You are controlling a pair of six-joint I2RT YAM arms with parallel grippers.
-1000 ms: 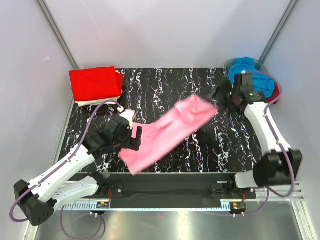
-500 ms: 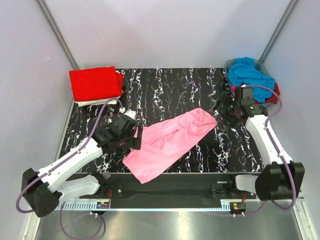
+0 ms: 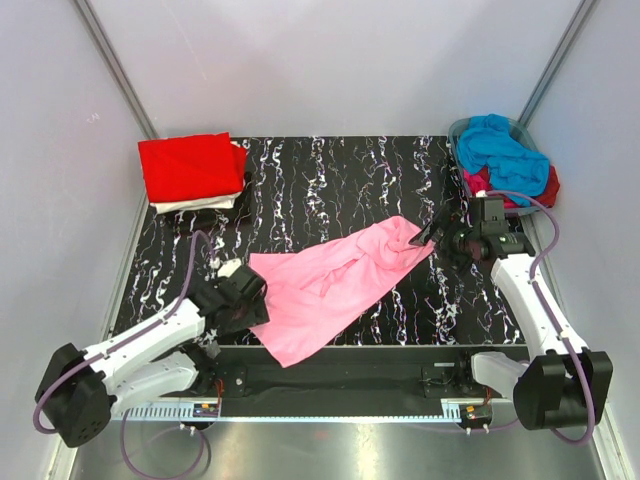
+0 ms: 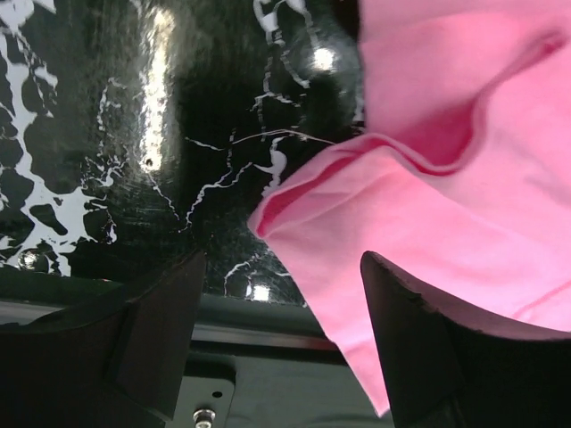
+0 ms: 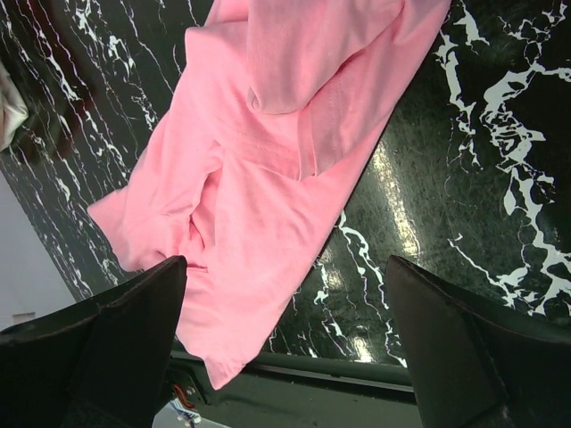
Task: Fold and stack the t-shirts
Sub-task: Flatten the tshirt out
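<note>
The light pink t-shirt (image 3: 330,285) lies crumpled on the black marbled table, running from near centre-right down to the front edge; it also shows in the left wrist view (image 4: 464,205) and in the right wrist view (image 5: 268,196). My left gripper (image 3: 250,305) is open and empty at the shirt's left edge, near the table front. My right gripper (image 3: 438,235) is open and empty just right of the shirt's upper end. A folded red t-shirt (image 3: 190,166) lies on a white one (image 3: 200,204) at the back left. Bright blue (image 3: 500,148) and magenta (image 3: 505,195) t-shirts fill the basket.
The grey-rimmed plastic basket (image 3: 458,130) stands at the back right corner. White walls enclose the table on three sides. The table's front edge and a metal rail (image 4: 268,330) run just under the pink shirt's lower corner.
Both grippers have let go of the pink shirt, which dropped from mid-air onto the table. The left gripper moved down toward the front edge; the right gripper moved down and toward the front.
</note>
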